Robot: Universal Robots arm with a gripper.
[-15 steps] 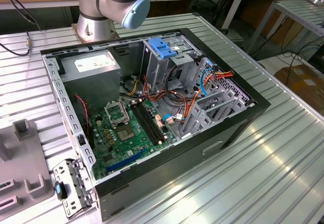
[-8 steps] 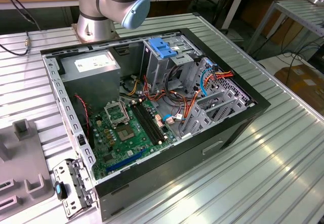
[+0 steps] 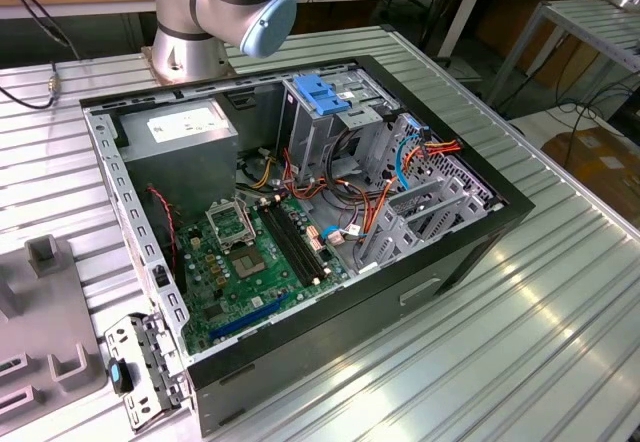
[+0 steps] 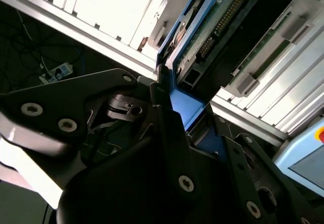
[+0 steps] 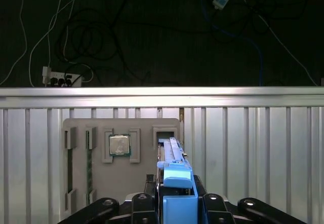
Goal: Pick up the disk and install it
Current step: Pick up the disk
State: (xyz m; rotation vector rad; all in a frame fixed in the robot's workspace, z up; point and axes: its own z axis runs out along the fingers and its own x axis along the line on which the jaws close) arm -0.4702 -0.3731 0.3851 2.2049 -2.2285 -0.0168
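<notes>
Disk (image 5: 174, 176), black with blue side rails, stands on edge, clamped between the closed fingers (image 5: 212, 203) of the tool (image 5: 178, 203). In the second wrist view the disk (image 4: 228, 26) shows its green circuit side and a row of connector pins, with the tool (image 4: 187, 112) gripping its blue end. In the first wrist view it hangs over the ribbed metal tabletop (image 5: 253, 148), in line with an open slot (image 5: 165, 133) of a grey tray (image 5: 147, 158); whether it touches that slot I cannot tell. Beside it the tray holds a square chip (image 5: 120, 145) and what may be two thin memory sticks (image 5: 89, 168). Beyond the tabletop edge, cables and a power strip (image 5: 61, 77) lie on dark floor.

In the exterior view the arm's base (image 3: 220, 12) stands behind an open computer case (image 3: 470, 242). Inside are a green motherboard (image 3: 250, 262), a grey power supply (image 3: 185, 132) and a metal cage (image 3: 310, 142) topped by a light-blue latch (image 3: 322, 97). Orange, red and blue wires (image 3: 385, 187) crowd the space just beside the cage.
</notes>
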